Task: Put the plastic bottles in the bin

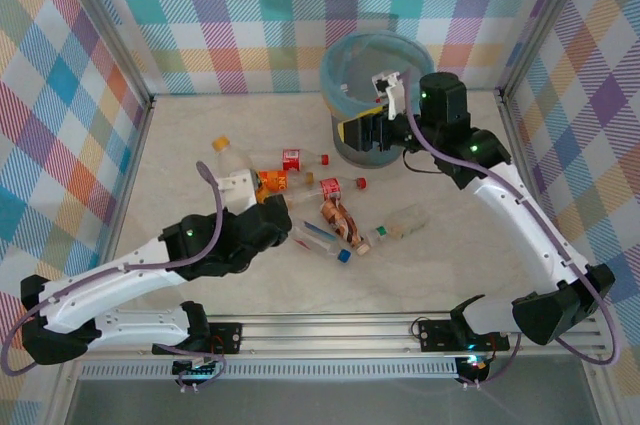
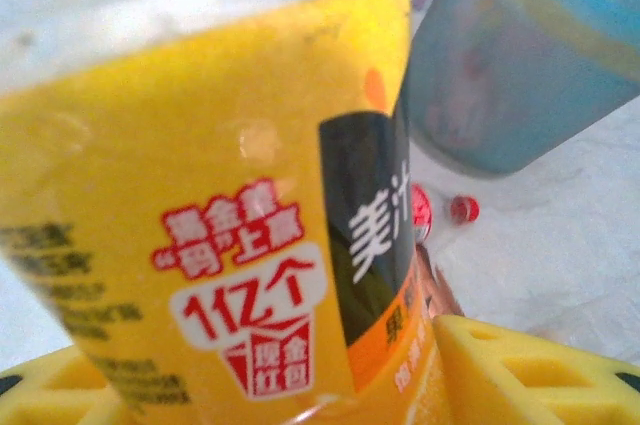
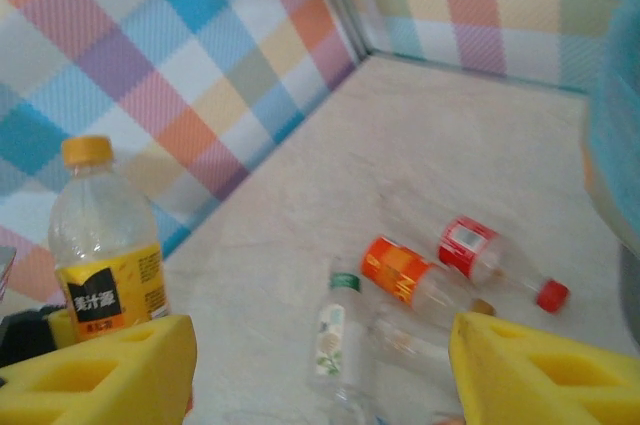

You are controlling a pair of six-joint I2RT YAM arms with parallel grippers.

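A plastic bottle with a yellow label and orange cap (image 1: 245, 167) lies left of centre. My left gripper (image 1: 270, 207) is closing on its labelled end, and the left wrist view has that label (image 2: 230, 245) between the yellow pads (image 2: 530, 370). The same bottle (image 3: 105, 245) stands out at the left of the right wrist view. Several more plastic bottles lie mid-table: a red-labelled one (image 1: 292, 158), a brown crumpled one (image 1: 337, 217) and a clear one (image 1: 400, 225). My right gripper (image 1: 368, 130) hangs open and empty against the near side of the bin (image 1: 335, 85).
Checked walls close in the table on the left, back and right. Loose bottles with red (image 3: 470, 245), orange (image 3: 400, 270) and white (image 3: 340, 330) labels lie under the right gripper. A red-capped bottle lies near the bin. The bin wall (image 2: 520, 65) rises beyond the yellow-labelled bottle.
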